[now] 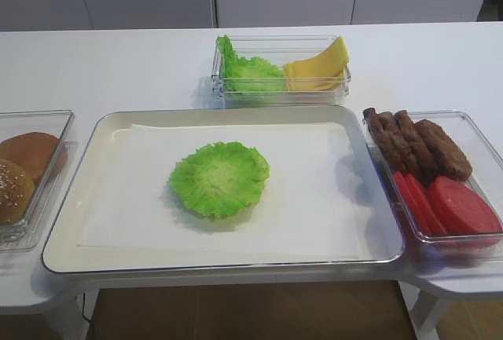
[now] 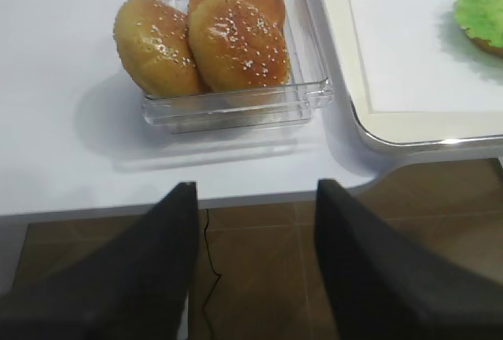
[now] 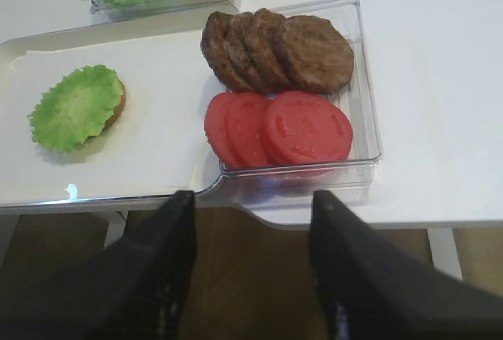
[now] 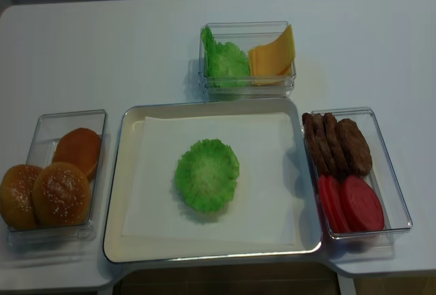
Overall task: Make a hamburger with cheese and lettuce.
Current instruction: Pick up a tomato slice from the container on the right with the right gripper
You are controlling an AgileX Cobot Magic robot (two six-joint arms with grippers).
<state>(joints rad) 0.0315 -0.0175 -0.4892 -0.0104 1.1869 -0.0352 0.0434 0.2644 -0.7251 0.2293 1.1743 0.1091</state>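
The hamburger (image 1: 219, 177) is a low stack on the tray's white paper with a ruffled green leaf on top; a brown edge shows under the leaf in the right wrist view (image 3: 77, 107) and it also shows in the left wrist view. The cheese (image 1: 318, 66) stands as pale-yellow slices in the back bin, beside the spare lettuce (image 1: 247, 69). My right gripper (image 3: 251, 222) is open and empty, off the table's front edge below the tomato bin. My left gripper (image 2: 253, 214) is open and empty, off the front edge below the bun bin. Neither gripper shows in the high views.
A silver tray (image 1: 86, 230) fills the middle. A clear bin at the left holds sesame buns (image 2: 236, 42). A clear bin at the right holds dark patties (image 3: 279, 49) and red tomato slices (image 3: 295, 128). The clear back bin (image 4: 248, 87) stands behind the tray.
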